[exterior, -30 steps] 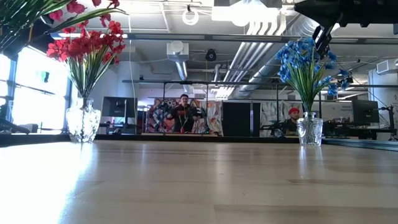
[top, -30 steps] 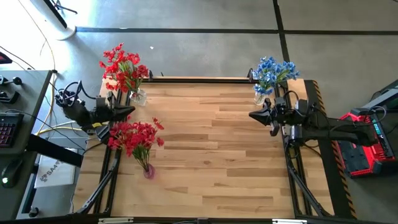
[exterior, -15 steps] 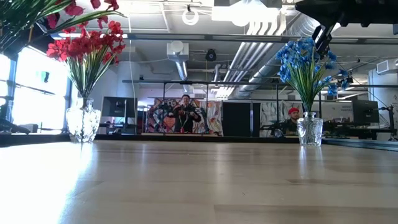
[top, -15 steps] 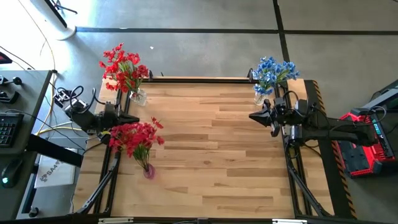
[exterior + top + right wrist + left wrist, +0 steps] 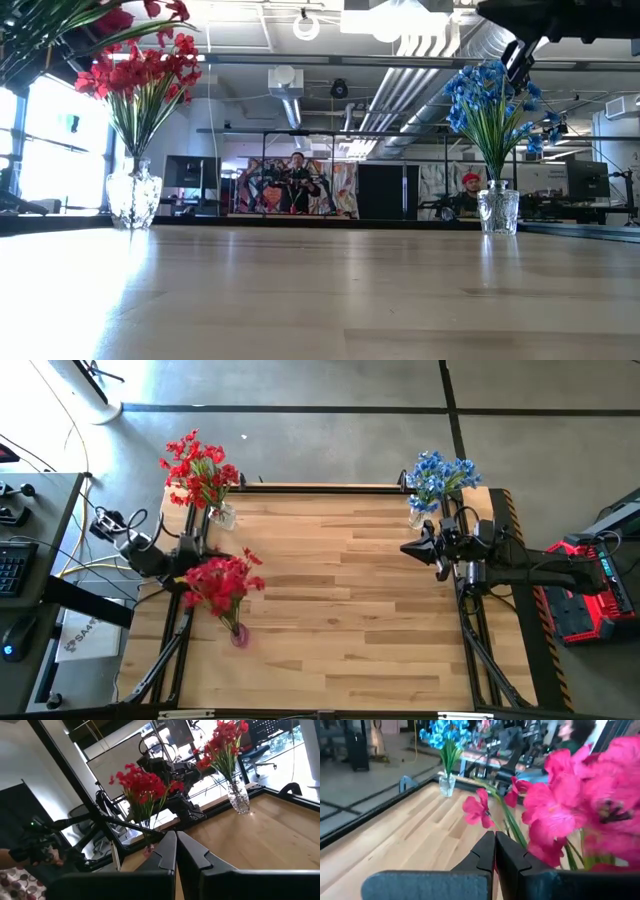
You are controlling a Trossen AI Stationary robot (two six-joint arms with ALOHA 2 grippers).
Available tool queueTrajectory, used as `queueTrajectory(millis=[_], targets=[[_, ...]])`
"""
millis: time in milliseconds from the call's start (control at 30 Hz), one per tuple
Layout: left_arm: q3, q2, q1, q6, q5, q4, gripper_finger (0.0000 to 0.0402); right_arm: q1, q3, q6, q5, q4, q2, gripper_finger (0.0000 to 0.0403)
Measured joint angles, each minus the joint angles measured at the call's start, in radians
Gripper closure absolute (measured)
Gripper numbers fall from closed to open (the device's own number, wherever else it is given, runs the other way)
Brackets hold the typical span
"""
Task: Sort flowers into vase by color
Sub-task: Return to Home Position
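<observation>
Red flowers stand in a clear glass vase at the far left corner. A second red bunch rises from a small pink vase near the left edge. Blue flowers fill a glass vase at the far right corner. My left gripper is shut, its tips right beside the second bunch's blooms; in the high view those blooms hide them. My right gripper hovers shut near the blue vase, pointing toward the table's left. My left gripper is shut with nothing between its fingers. Green stems of the near red bunch pass just past the fingertips; whether they touch, I cannot tell.
The wooden tabletop between the vases is bare. A desk with a keyboard and cables stands left of the table, red equipment to its right. People show in the room beyond the far edge.
My left arm has come down and moved a little toward the near edge. Its gripper tips, which stood out between the two red bunches, now lie under the near bunch's blooms. The right arm has kept still.
</observation>
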Motion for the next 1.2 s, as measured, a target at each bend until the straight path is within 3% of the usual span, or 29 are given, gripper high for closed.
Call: queueTrajectory(millis=[100, 700, 800, 1033, 1200], targets=[[-0.065, -0.018, 0.031, 0.037, 0.02, 0.085, 0.0401, 0.0, 0.0, 0.005, -0.003, -0.005, 0.0, 0.0403], [-0.23, -0.167, 0.252, 0.082, 0.15, 0.066, 0.0402, 0.0, 0.0, 0.006, -0.033, -0.03, 0.0, 0.0403], [-0.261, -0.169, 0.266, 0.137, 0.209, 0.159, 0.0402, 0.0, 0.0, 0.005, -0.04, -0.046, 0.0, 0.0403], [-0.304, -0.167, 0.271, 0.162, 0.286, 0.166, 0.0401, 0.0, 0.0, -0.04, -0.084, -0.11, -0.003, 0.0403], [-0.334, -0.168, 0.271, 0.188, 0.307, 0.22, 0.0401, 0.0, -0.061, -0.104, -0.01, -0.055, -0.046, 0.0403]])
